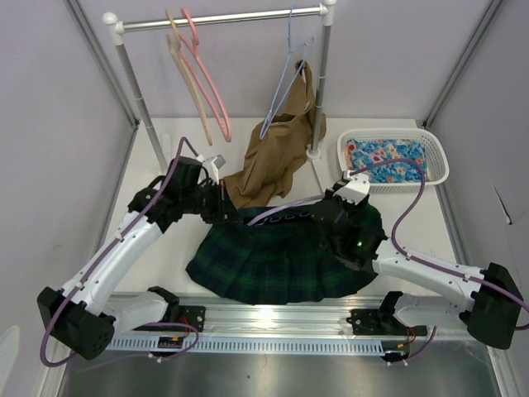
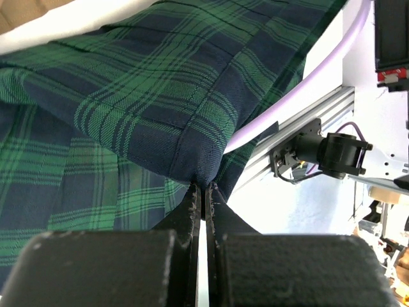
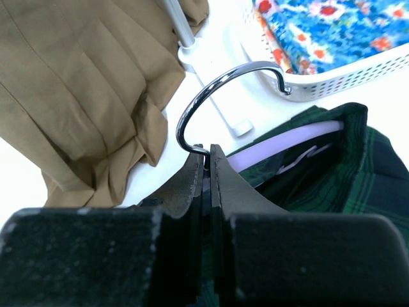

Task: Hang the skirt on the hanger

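The green and navy plaid skirt [image 1: 273, 260] is held up off the table between the arms. The pale lavender hanger [image 1: 289, 208] lies along its waistband, partly inside the fabric. My left gripper [image 1: 216, 201] is shut on the skirt's fabric [image 2: 160, 96] at its left top edge. A lavender bar [image 2: 323, 67] runs out from under that fabric. My right gripper [image 1: 332, 203] is shut on the hanger at the base of its metal hook [image 3: 214, 93]. The lavender bar [image 3: 287, 142] goes into the skirt's opening [image 3: 332, 179].
A clothes rack [image 1: 223, 18] at the back holds a pink hanger [image 1: 207, 78], a tan hanger [image 1: 186, 74] and a thin blue hanger with a tan-brown garment [image 1: 277, 153]. A white basket [image 1: 436, 159] with blue floral cloth stands back right. A metal rail [image 1: 273, 318] runs along the near edge.
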You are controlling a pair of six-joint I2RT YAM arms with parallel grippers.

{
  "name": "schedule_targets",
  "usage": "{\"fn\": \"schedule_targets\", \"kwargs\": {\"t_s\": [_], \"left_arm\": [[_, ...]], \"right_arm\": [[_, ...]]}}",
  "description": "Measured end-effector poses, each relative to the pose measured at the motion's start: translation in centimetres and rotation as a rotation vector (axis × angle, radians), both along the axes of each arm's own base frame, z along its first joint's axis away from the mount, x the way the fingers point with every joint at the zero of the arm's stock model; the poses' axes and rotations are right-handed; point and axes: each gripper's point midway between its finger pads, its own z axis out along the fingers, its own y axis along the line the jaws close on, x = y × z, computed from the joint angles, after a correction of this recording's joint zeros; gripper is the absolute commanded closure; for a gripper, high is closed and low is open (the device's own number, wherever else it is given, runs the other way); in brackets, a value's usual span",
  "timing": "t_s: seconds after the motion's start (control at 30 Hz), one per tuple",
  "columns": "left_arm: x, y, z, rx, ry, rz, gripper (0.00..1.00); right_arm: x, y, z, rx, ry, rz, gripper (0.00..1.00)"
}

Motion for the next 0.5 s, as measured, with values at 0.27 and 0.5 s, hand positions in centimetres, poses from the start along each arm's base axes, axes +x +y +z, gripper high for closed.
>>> {"fn": "schedule_targets", "kwargs": {"t_s": [0.27, 0.5], "left_arm": [[0.5, -0.6, -0.3, 0.020, 0.020, 0.004, 1.00], [1.2, -0.5, 1.2, 0.037, 0.004, 0.020, 1.00]], "right_arm": [[-0.2, 0.3, 0.7, -0.062, -0.020, -0.031, 1.00], [-0.3, 0.2, 0.8, -0.048, -0.028, -0.047, 1.00]]}}
